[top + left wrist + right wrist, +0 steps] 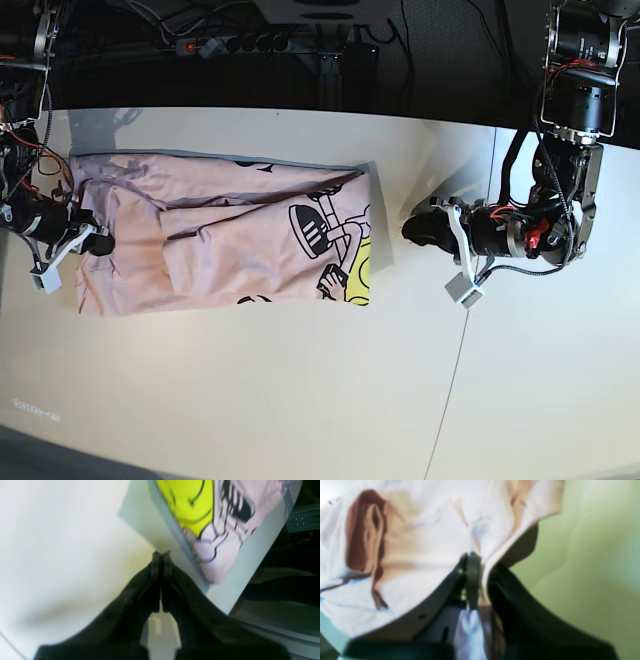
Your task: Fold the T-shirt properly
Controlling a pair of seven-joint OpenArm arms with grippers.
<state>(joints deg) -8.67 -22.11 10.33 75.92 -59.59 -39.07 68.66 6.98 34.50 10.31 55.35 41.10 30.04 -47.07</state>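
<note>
- White desk (300,400) fills the base view, with dark cables and a power strip (235,43) running along its far edge.
- I've got the T-shirt (200,260) lying flat and partly folded on the desk, toward the side of my right arm, its long axis running across the view.
- Pale pink cloth, with black print and a yellow patch (360,265) showing at the end nearest my left arm.
- Right gripper (478,557) is at the far end of the shirt from that print, at the shirt's edge.
- From the right wrist view, its fingers are pinched onto a fold of pink fabric; cloth runs down between them toward the camera. The picture is blurred, but the grip is plain.
- Left gripper (161,553) sits over bare desk just beside the printed end, apart from the cloth.
- Its fingers are pressed together with nothing in them.
- From the left wrist view I see the yellow and black print beyond the tips, up and to the right.
- Left arm (560,200) reaches in from the desk's side, its body hanging above the surface.
</note>
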